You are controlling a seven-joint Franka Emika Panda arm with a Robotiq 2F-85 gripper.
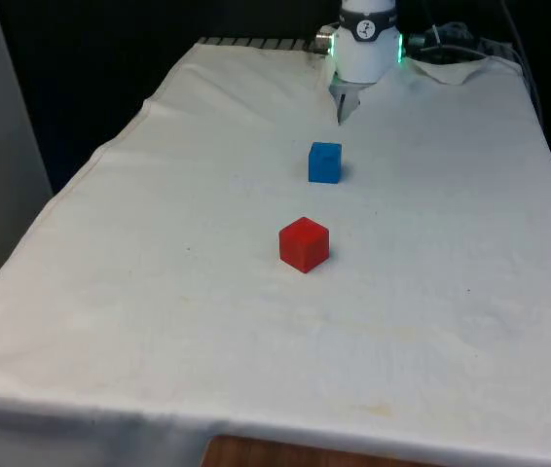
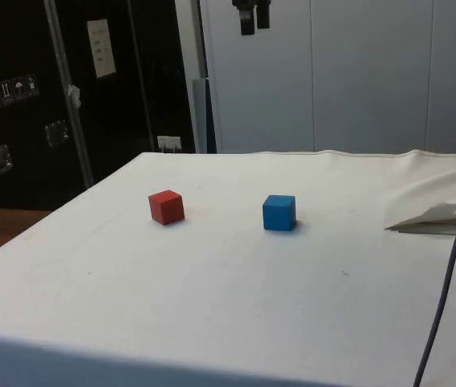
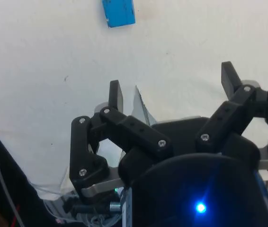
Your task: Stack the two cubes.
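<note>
Overhead, the black two-finger gripper [image 3: 172, 87] hangs high above the white cloth-covered table [image 1: 159, 292], fingers pointing down, spread wide and holding nothing. In the side view its fingertips [image 2: 253, 18] sit at the upper edge. Below it, the small blue cube [image 1: 324, 162] rests on the cloth, and the small red cube [image 1: 304, 244] lies well apart from it, nearer the front camera.

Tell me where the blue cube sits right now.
The blue cube sits on the white cloth mid-table in the front view, between the red cube and the robot's end, apart from both.
</note>
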